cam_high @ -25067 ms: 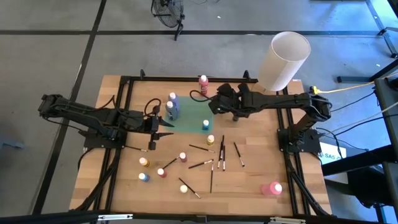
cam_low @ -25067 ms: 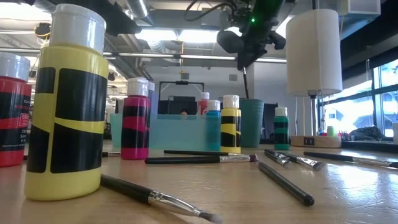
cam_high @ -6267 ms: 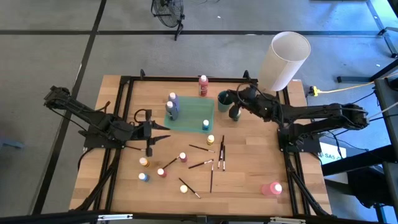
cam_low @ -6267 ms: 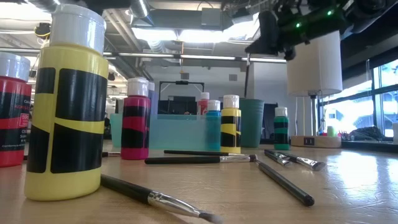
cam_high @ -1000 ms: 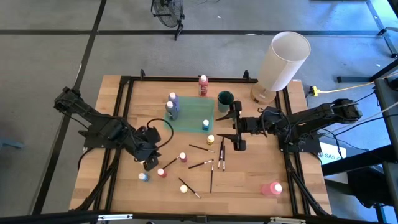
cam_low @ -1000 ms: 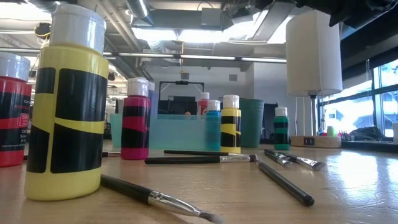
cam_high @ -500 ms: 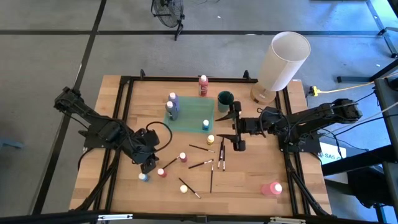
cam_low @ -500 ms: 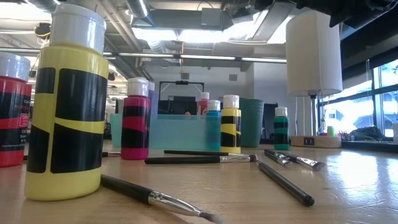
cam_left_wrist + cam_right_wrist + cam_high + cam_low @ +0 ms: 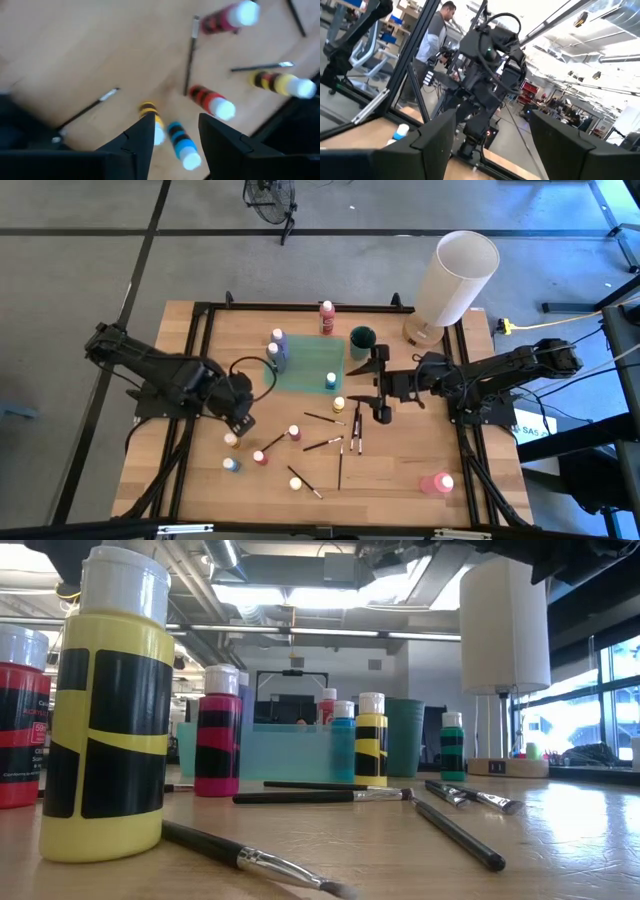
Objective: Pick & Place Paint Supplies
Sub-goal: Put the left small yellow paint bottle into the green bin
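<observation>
Since a moment ago our left arm has moved left and toward the front, closer to the small bottles, and its left gripper [image 9: 241, 420] now sits just above the orange-yellow bottle [image 9: 231, 440], jaws partly apart and holding nothing, as the left wrist view shows that same bottle between the fingertips [image 9: 145, 132] but clear of them. Working down in size: the table [image 9: 400, 480] carries the green tray [image 9: 305, 365] near its far edge, with the purple bottle [image 9: 278, 340] and a teal one standing in it; the right gripper [image 9: 376, 392] waits near the table's middle, held partly open and empty, beside the dark green cup [image 9: 361, 338]. Near the front-left corner stand the blue bottle [image 9: 231, 465] and red bottle [image 9: 260, 457], close together, with brushes [image 9: 340, 445] scattered toward the centre. To take the orange-yellow bottle cleanly, we judge we should centre the jaws over its cap, descend straight, and avoid nudging the blue neighbour just beside it.
</observation>
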